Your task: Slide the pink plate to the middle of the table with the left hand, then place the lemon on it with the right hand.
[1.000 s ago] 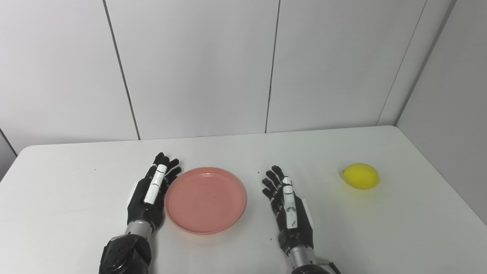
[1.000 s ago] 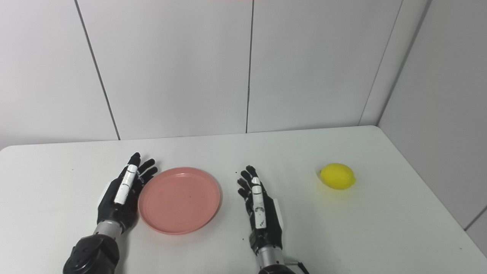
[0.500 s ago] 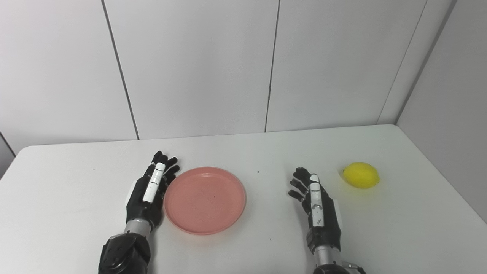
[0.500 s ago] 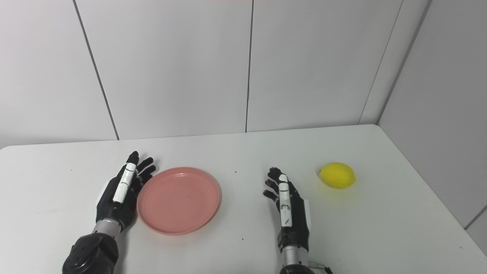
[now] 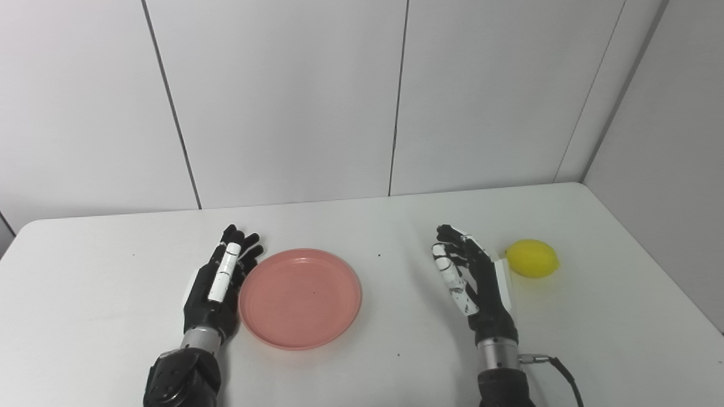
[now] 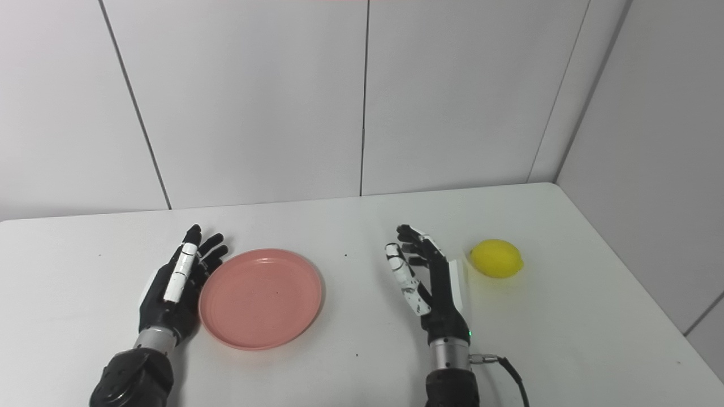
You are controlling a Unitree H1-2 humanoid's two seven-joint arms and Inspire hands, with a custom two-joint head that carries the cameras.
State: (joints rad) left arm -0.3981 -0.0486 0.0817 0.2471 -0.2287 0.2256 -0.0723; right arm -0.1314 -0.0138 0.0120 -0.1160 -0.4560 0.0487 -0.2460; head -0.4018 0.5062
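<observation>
Left hand (image 5: 218,282) flat, fingers spread, holding nothing, against pink plate (image 5: 300,297) rim; right hand (image 5: 478,282) empty, fingers apart, just beside lemon (image 5: 532,258) near surface (image 5: 362,226) right edge.

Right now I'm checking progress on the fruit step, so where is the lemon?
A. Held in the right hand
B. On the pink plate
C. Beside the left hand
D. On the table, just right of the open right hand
D: the lemon lies on the table just beyond the open right hand, while the pink plate holds nothing.
</observation>
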